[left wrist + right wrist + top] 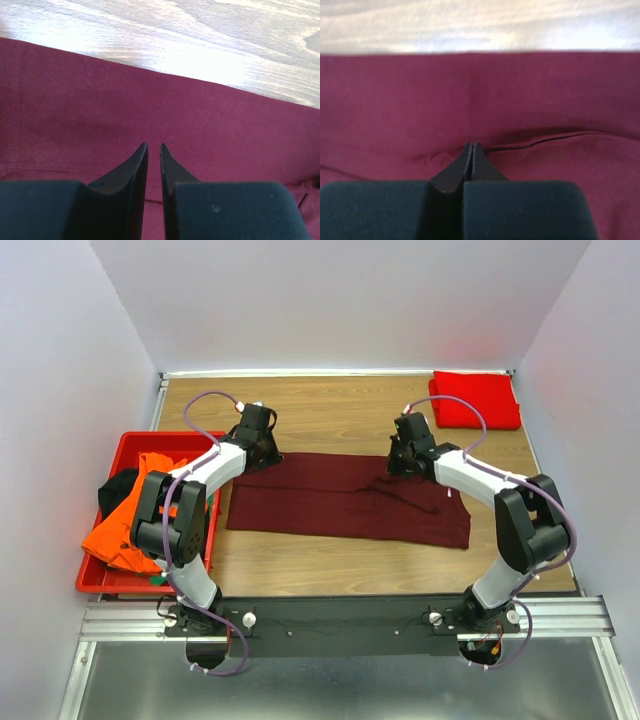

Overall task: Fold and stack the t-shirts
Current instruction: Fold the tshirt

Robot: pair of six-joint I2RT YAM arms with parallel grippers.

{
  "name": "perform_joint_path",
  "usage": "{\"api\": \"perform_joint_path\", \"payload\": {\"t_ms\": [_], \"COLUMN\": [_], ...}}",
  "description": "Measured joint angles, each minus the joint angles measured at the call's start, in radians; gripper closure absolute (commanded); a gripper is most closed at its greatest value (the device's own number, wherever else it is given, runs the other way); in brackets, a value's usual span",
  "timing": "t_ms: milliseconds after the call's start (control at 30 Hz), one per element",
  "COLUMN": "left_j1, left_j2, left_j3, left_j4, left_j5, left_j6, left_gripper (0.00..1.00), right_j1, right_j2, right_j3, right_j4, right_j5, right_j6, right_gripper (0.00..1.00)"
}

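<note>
Pale wood surface (340, 415) under white walls carries one maroon t-shirt (340, 502), lying in the middle, already partly folded. My right claw (471, 147) is closed tight on a pucker near its far edge. My left claw (154, 147) stands narrowly parted there, nothing visibly between the tips. One folded red t-shirt (475, 400) in the far right corner starts the stack, I judge. One tray (125, 445) at left holds one orange t-shirt (125, 530) and one black t-shirt (115, 490).

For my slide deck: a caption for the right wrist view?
Right gripper shut, pinching a pucker in the maroon t-shirt; wooden table beyond.
</note>
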Motion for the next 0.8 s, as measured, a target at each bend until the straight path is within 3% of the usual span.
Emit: {"api": "perform_joint_path", "payload": {"t_ms": [367,800], "left_j1": [0.000,0.000], "left_j2": [0.000,0.000], "left_j3": [-0.007,-0.013], "left_j4": [0.000,-0.001], "left_j5": [0.007,0.013], "left_j6": [0.013,0.022], "left_gripper": [0.77,0.77], "right_j1": [0.083,0.185], "right_j2": [-0.133,-0.156], "right_j3": [-0.124,-0.188], "right_j4": [-0.017,-0.017], "right_j5": [-0.025,-0.029], "right_j6": [0.059,0.129], "right_gripper": [0.99,0.99]}}
